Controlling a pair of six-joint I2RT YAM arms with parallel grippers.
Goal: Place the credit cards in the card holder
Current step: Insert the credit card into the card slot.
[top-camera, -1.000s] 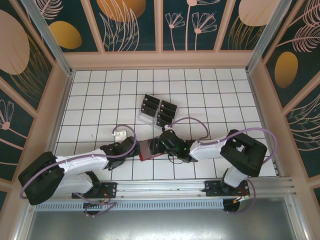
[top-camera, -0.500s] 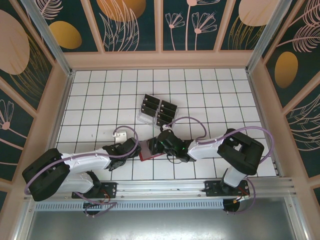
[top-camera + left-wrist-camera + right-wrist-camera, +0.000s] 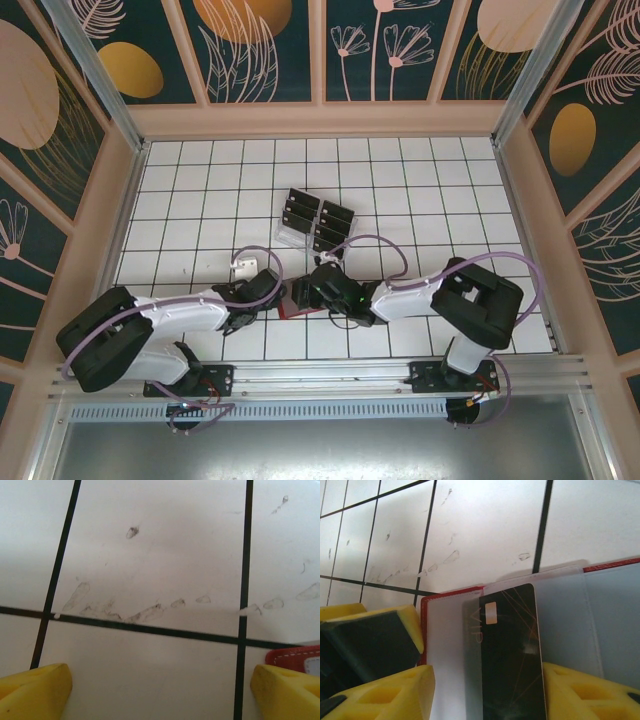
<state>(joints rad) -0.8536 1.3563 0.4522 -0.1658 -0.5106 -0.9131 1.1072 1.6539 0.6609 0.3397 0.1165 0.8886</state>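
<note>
Credit card [image 3: 510, 650] lies on the open card holder [image 3: 451, 645], near centre of the bench [image 3: 150, 555].
Right fingers [image 3: 585, 695] flank the card, likely steering it into the pocket; whether they clamp it cannot be told. Left fingers [image 3: 35, 690] stand wide at the holder's left edge, probably to brace it.

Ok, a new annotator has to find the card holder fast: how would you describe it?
On the white gridded table, look toward the middle of the near edge. The card holder lies open there, a dark card over its pale inner pockets. It is red, unlike the clear rack of cards farther back.
</note>
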